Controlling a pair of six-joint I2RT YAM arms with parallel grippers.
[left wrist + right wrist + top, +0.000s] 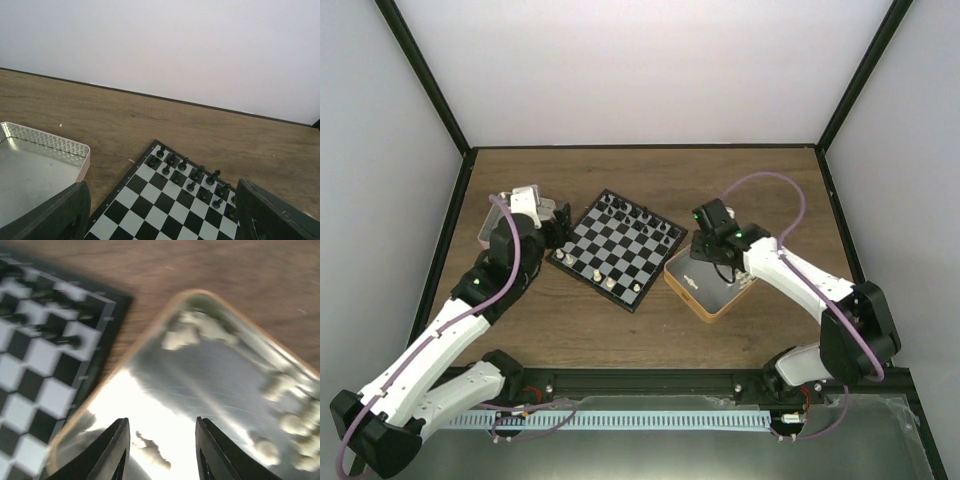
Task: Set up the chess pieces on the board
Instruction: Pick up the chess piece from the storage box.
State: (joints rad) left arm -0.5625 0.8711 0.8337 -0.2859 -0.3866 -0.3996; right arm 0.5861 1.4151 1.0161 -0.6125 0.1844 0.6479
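Pincer-wise, the left pincer [558,222] is caught by the top camera hanging at about 10 o'clock of the board [620,250], next to a silver tray [487,228]; its gap can't really be judged from up there. The board is sat turned like a diamond mid-table, with black figures [642,215] lined along its 1 o'clock edge and just a few cream pieces [611,285] stood near its 7 o'clock edge. The right pincer [705,262] is pointed down into a tan-rimmed tin [706,306] that's set just beside the board at 4 o'clock. Over on the left wrist cam, both fingers [55,215] are seen way out at 7 and 5 o'clock of the frame, so the jaws are spread wide with nothing held between them. The board's far corner and the black rows are framed in the gap, and the tray's corner is shown at 8 o'clock. On the right wrist cam everything's blurred, but the fingers [116,452] are shown parted a moderate way with nothing gripped, hung over the tin's shiny floor. One cream piece is lying just below the gap, more are scattered at 12 and 4 o'clock, and the board's edge is seen at 9 o'clock.
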